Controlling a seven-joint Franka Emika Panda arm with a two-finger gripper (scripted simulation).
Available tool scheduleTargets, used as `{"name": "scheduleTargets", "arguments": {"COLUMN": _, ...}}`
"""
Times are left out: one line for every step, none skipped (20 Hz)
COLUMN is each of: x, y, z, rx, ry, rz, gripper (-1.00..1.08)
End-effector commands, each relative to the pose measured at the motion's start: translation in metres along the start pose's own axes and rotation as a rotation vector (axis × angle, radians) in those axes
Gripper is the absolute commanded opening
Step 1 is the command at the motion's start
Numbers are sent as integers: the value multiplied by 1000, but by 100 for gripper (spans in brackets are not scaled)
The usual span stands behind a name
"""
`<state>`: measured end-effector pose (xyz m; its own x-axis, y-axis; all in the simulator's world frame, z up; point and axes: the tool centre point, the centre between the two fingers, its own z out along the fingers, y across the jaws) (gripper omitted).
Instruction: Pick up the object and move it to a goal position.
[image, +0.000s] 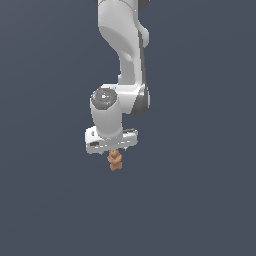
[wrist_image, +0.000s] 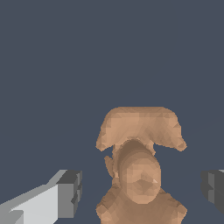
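Ext view: we see arm hanging straight down, gripper (image: 115, 151) right over teddy figurine (image: 115, 160); bear pokes out just below hand, fingers hidden, grip unclear from here.

Wrist view: fingers (wrist_image: 70, 194) spread wide, bear (wrist_image: 139, 168) between them, gaps both sides, no contact. We judge it light, rigid, lumpy; best pinch across narrow torso, not ears/limbs, else may slip/twist.

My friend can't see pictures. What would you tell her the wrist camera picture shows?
A small orange-brown teddy-bear-shaped figurine sits between the two dark grey fingertip pads of the white robot gripper, which is open, with a gap on each side of the bear. Everything behind is plain dark blue-grey.
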<state>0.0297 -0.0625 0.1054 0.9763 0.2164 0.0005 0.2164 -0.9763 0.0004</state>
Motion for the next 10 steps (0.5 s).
{"name": "scheduleTargets", "arguments": {"x": -1, "y": 0, "z": 14, "rx": 0, "ry": -1, "rz": -1, "gripper": 100}}
{"name": "scheduleTargets", "arguments": {"x": -1, "y": 0, "z": 18, "rx": 0, "ry": -1, "rz": -1, "gripper": 100}}
{"name": "scheduleTargets", "arguments": {"x": -1, "y": 0, "z": 22, "rx": 0, "ry": -1, "rz": -2, "gripper": 100}}
{"name": "scheduleTargets", "arguments": {"x": -1, "y": 0, "z": 24, "rx": 0, "ry": -1, "rz": -2, "gripper": 100}}
{"name": "scheduleTargets", "arguments": {"x": -1, "y": 0, "z": 27, "rx": 0, "ry": -1, "rz": -2, "gripper": 100}}
{"name": "scheduleTargets", "arguments": {"x": 0, "y": 0, "z": 28, "rx": 0, "ry": 0, "rz": -2, "gripper": 100}}
{"name": "scheduleTargets", "arguments": {"x": 0, "y": 0, "z": 29, "rx": 0, "ry": 0, "rz": -2, "gripper": 100}}
{"name": "scheduleTargets", "arguments": {"x": 0, "y": 0, "z": 29, "rx": 0, "ry": 0, "rz": -2, "gripper": 100}}
{"name": "scheduleTargets", "arguments": {"x": 1, "y": 0, "z": 29, "rx": 0, "ry": 0, "rz": -2, "gripper": 100}}
{"name": "scheduleTargets", "arguments": {"x": 1, "y": 0, "z": 29, "rx": 0, "ry": 0, "rz": -2, "gripper": -100}}
